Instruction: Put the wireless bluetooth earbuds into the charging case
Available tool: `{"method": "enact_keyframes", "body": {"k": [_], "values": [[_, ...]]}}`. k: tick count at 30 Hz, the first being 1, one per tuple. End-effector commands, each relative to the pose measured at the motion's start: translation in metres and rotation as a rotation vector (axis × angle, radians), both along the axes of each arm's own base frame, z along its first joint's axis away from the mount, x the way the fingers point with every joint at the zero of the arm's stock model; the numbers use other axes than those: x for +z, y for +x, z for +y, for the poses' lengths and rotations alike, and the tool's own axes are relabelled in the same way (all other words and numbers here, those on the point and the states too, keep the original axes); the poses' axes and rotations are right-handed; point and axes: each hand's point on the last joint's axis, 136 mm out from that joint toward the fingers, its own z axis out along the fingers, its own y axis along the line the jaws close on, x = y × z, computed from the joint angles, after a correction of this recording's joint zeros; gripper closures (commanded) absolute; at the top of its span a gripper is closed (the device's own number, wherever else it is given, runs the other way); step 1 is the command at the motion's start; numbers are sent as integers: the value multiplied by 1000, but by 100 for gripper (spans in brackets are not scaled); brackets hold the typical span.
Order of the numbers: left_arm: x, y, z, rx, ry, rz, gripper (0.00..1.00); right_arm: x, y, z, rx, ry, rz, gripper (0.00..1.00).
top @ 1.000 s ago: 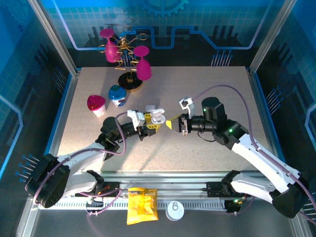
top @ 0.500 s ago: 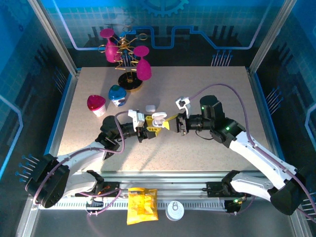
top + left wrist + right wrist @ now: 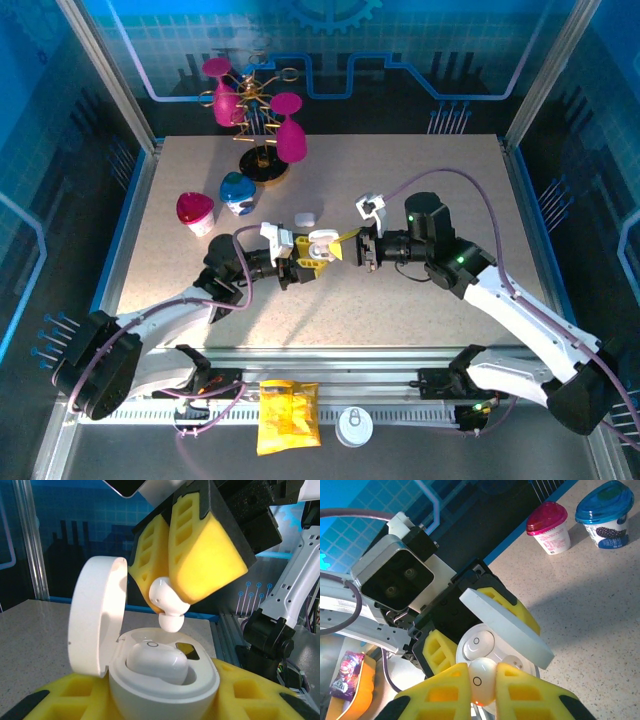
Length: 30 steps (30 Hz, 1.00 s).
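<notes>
My left gripper (image 3: 305,260) is shut on the charging case (image 3: 165,692), a glossy white pebble whose lid (image 3: 97,615) stands flipped open. One earbud (image 3: 157,662) sits in its slot in the case. My right gripper (image 3: 482,692) is shut on the other earbud (image 3: 482,677). That earbud (image 3: 167,605) hangs tip-down just above the case's empty slot, a small gap apart. Seen from the top, the two grippers meet at mid-table, the right gripper (image 3: 345,246) right beside the case (image 3: 320,243).
A small white object (image 3: 305,218) lies just behind the case. A red cup (image 3: 195,212) and a blue cup (image 3: 237,193) stand at the left. A rack with pink glasses (image 3: 262,125) is at the back. A yellow packet (image 3: 288,415) lies on the front rail.
My right gripper has moved its earbud only slightly leftward, and it hangs over the open case. The left gripper has stayed almost still with the case.
</notes>
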Motion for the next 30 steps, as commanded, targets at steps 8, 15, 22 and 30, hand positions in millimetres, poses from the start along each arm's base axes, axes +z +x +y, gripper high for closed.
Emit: {"method": "enact_keyframes", "body": {"k": [8,15,22,30], "values": [[24,-2,0,-23,-53,-50,69,-13,11,-5,-40,-63,30,85],[25,0,0,-23,-55,-53,69,-8,14,-3,-47,-54,45,71],[24,1,-1,-20,-54,-52,69,2,15,-3,-58,-36,34,54],[21,5,3,-16,-63,-60,69,32,12,-15,-92,22,-83,43]]}}
